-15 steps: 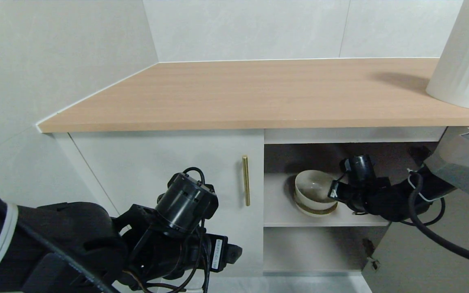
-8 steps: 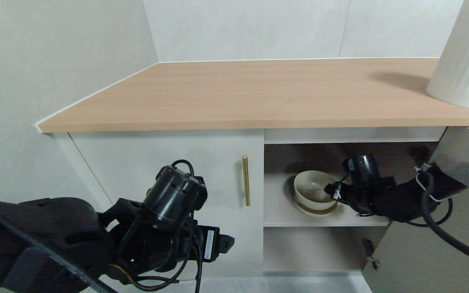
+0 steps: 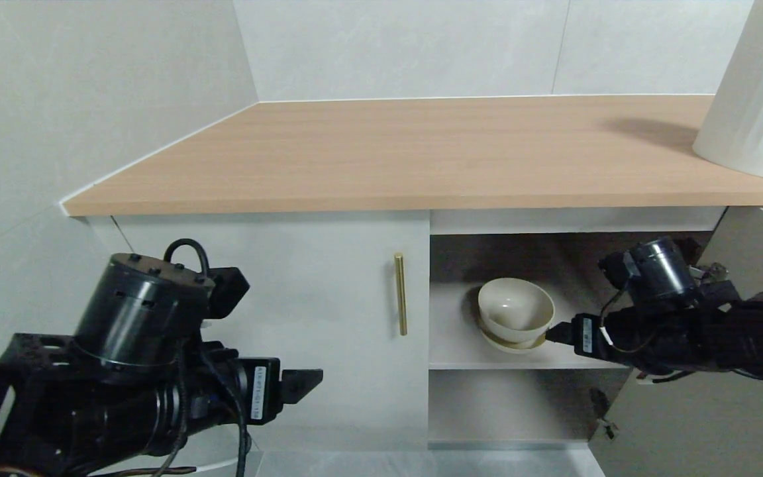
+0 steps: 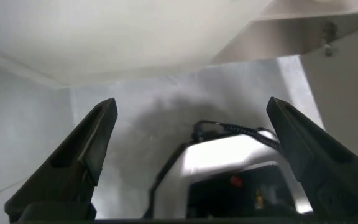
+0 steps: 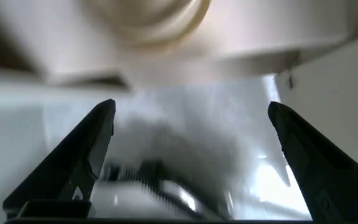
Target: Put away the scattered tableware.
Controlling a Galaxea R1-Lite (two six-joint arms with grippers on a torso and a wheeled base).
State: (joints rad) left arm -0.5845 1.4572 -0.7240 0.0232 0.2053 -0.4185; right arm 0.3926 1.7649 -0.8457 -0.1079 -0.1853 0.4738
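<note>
A cream bowl (image 3: 516, 310) stands upright on a gold-rimmed plate (image 3: 510, 342) on the upper shelf (image 3: 454, 344) of the open cabinet; the bowl (image 5: 146, 17) also appears in the right wrist view. My right gripper (image 3: 556, 332) (image 5: 191, 162) is just right of the bowl, level with the plate, open and holding nothing. My left gripper (image 3: 303, 382) (image 4: 191, 158) hangs low in front of the closed cabinet door, open and empty, with floor beneath it.
The left door (image 3: 275, 298) is closed and has a brass handle (image 3: 400, 303). The right door (image 3: 699, 424) hangs open beside my right arm. A white ribbed cylinder (image 3: 756, 99) stands on the wooden countertop (image 3: 421, 152). A lower compartment (image 3: 507, 404) lies under the shelf.
The bowl, tilted with my right gripper at its rim, has settled upright on the plate. The right gripper has let go and drawn back rightward. My left arm has swung left and higher.
</note>
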